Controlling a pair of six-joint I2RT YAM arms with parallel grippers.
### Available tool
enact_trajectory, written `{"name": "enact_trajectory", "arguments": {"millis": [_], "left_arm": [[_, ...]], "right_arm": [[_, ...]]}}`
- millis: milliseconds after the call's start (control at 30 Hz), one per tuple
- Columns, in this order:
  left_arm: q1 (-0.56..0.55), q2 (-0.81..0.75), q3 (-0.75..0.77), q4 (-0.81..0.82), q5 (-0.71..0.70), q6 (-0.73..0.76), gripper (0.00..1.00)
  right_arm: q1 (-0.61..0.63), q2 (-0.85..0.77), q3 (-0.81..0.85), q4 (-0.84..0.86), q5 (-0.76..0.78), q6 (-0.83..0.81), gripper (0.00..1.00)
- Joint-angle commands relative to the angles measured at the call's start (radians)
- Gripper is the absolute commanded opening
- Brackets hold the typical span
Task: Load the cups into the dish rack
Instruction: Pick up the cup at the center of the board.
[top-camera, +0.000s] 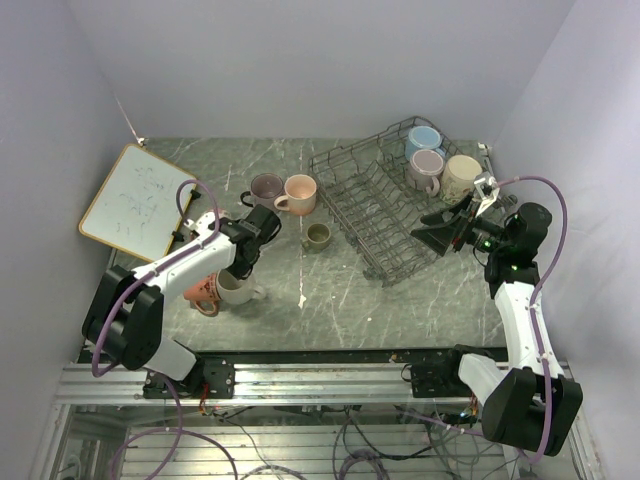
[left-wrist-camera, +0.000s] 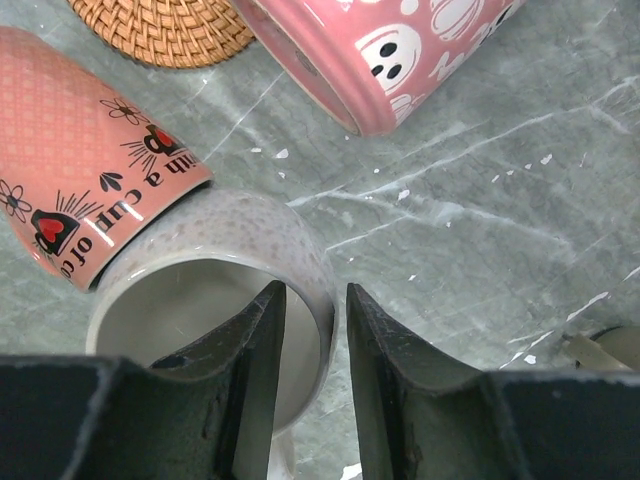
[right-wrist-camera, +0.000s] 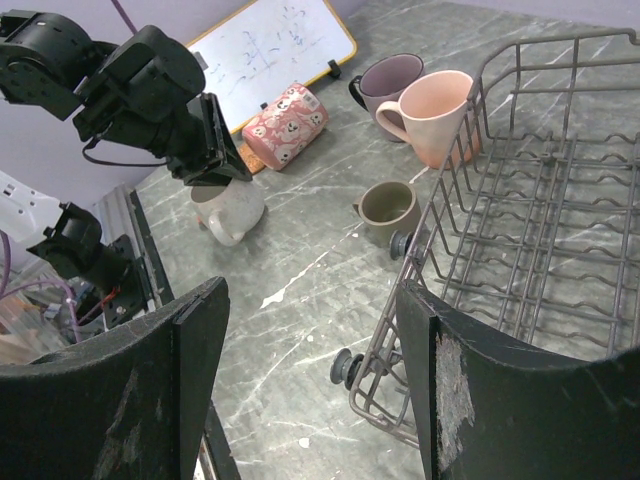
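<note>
A cream speckled mug (left-wrist-camera: 250, 235) (top-camera: 238, 291) stands upright at the table's near left. My left gripper (left-wrist-camera: 315, 295) (top-camera: 241, 266) straddles its rim, one finger inside and one outside, with a thin gap on each side of the wall. A pink patterned mug (left-wrist-camera: 80, 180) lies against it, and a pink ghost-print mug (left-wrist-camera: 400, 50) lies beyond. Mauve (top-camera: 266, 188), peach (top-camera: 300, 194) and small olive (top-camera: 318, 236) mugs stand left of the dish rack (top-camera: 372, 205). Three mugs, the blue one (top-camera: 424, 141) among them, sit in its far corner. My right gripper (right-wrist-camera: 315, 290) (top-camera: 428, 236) hovers open and empty over the rack's near right edge.
A woven wicker coaster (left-wrist-camera: 165, 25) lies behind the pink mugs. A wood-framed whiteboard (top-camera: 135, 200) lies at the far left. The rack's small wheels (right-wrist-camera: 350, 368) rest on the marble table (top-camera: 330, 300). Walls close in on the left, back and right.
</note>
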Motion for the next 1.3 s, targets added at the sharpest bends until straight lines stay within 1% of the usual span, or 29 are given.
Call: {"name": "enact_trajectory", "arguments": {"millis": [0, 300, 467, 600, 700, 900, 1067, 1267], "left_arm": [[0.015, -0.016, 0.006, -0.007, 0.015, -0.026, 0.41], [0.029, -0.010, -0.013, 0.028, 0.065, -0.016, 0.35], [0.031, -0.012, -0.019, 0.039, 0.084, -0.018, 0.25], [0.031, -0.013, -0.011, 0.045, 0.105, 0.002, 0.13], [0.031, -0.017, -0.001, 0.043, 0.117, 0.017, 0.08], [0.031, -0.062, -0.006, 0.053, 0.155, 0.043, 0.07], [0.031, -0.154, -0.018, 0.073, 0.199, 0.071, 0.07], [0.031, -0.314, -0.111, 0.243, 0.310, 0.155, 0.07]], "right_arm": [[0.009, -0.013, 0.031, -0.013, 0.008, -0.012, 0.67], [0.008, -0.013, 0.032, -0.012, 0.008, -0.012, 0.67], [0.010, -0.013, 0.029, -0.004, 0.008, -0.005, 0.67], [0.010, -0.014, 0.029, -0.005, 0.008, -0.006, 0.67], [0.011, -0.014, 0.028, -0.002, 0.010, -0.005, 0.67], [0.014, -0.012, 0.024, 0.001, 0.011, -0.003, 0.67], [0.019, -0.009, 0.021, 0.009, 0.009, 0.001, 0.67], [0.024, -0.009, 0.007, 0.050, -0.001, 0.032, 0.67]]}}
